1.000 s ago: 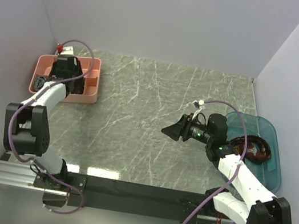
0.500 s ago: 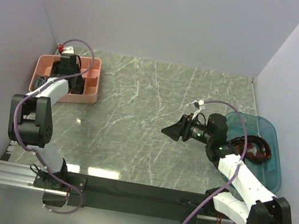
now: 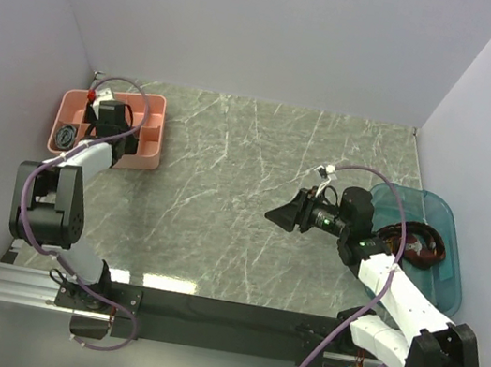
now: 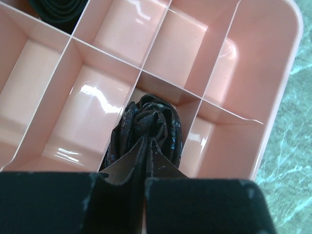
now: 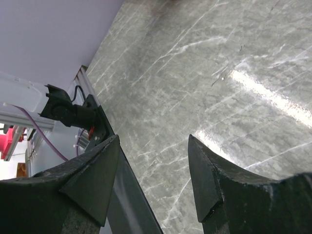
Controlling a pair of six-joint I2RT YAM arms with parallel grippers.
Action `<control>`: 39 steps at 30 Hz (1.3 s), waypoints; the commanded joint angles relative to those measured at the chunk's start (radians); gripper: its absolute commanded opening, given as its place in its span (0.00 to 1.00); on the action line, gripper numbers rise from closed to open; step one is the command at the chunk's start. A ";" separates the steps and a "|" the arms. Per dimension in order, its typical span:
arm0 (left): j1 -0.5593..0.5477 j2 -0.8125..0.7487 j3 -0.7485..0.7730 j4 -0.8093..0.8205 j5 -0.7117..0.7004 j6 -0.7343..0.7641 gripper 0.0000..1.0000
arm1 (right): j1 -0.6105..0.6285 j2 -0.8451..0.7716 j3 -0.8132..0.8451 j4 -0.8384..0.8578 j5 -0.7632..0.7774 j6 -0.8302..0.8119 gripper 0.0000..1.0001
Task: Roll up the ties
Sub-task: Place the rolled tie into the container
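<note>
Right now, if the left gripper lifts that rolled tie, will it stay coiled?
Probably it would unwind: the tie is soft fabric, and the left gripper pinches only its loose end. Its sheen suggests it may slip. The tray walls likely help hold it coiled.

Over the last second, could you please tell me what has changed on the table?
The left fingers closed on the rolled tie sitting in a compartment of the pink tray, and that arm's gripper lowered slightly. The right fingers stayed open and empty above the table, and the blue bin did not move.
</note>
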State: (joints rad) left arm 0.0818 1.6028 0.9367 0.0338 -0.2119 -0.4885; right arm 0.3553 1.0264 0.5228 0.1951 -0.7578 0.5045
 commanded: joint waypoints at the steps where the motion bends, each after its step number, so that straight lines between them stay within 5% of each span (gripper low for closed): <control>1: 0.003 0.022 -0.039 -0.132 -0.041 -0.051 0.06 | -0.007 -0.045 -0.012 0.015 -0.012 -0.006 0.65; 10: 0.003 0.032 -0.039 -0.212 -0.017 -0.099 0.09 | -0.007 -0.081 -0.004 -0.022 0.002 -0.012 0.65; 13: 0.003 -0.010 -0.039 -0.219 -0.012 -0.108 0.23 | -0.007 -0.094 0.006 -0.048 0.003 -0.018 0.65; 18: 0.004 -0.138 0.048 -0.268 -0.037 -0.076 0.59 | -0.007 -0.118 0.083 -0.141 0.052 -0.072 0.65; 23: 0.004 -0.240 0.192 -0.353 -0.046 -0.047 0.79 | -0.009 -0.140 0.200 -0.261 0.120 -0.121 0.65; 28: 0.004 -0.348 0.260 -0.431 -0.003 -0.018 0.83 | -0.010 -0.207 0.331 -0.438 0.329 -0.193 0.66; 29: 0.004 -0.407 0.257 -0.461 0.003 -0.012 0.84 | -0.009 -0.227 0.348 -0.466 0.383 -0.199 0.67; 30: 0.004 -0.581 0.216 -0.507 0.008 0.011 0.88 | -0.009 -0.295 0.399 -0.550 0.593 -0.190 0.68; 33: 0.006 -0.744 0.163 -0.523 -0.001 0.034 0.98 | -0.010 -0.356 0.430 -0.605 0.719 -0.167 0.69; 39: -0.010 -1.042 0.094 -0.672 -0.030 -0.001 0.99 | -0.009 -0.546 0.467 -0.684 0.999 -0.169 0.88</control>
State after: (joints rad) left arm 0.0830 0.6266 1.0531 -0.5144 -0.2268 -0.4877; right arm 0.3489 0.5537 0.9451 -0.4149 -0.0013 0.3504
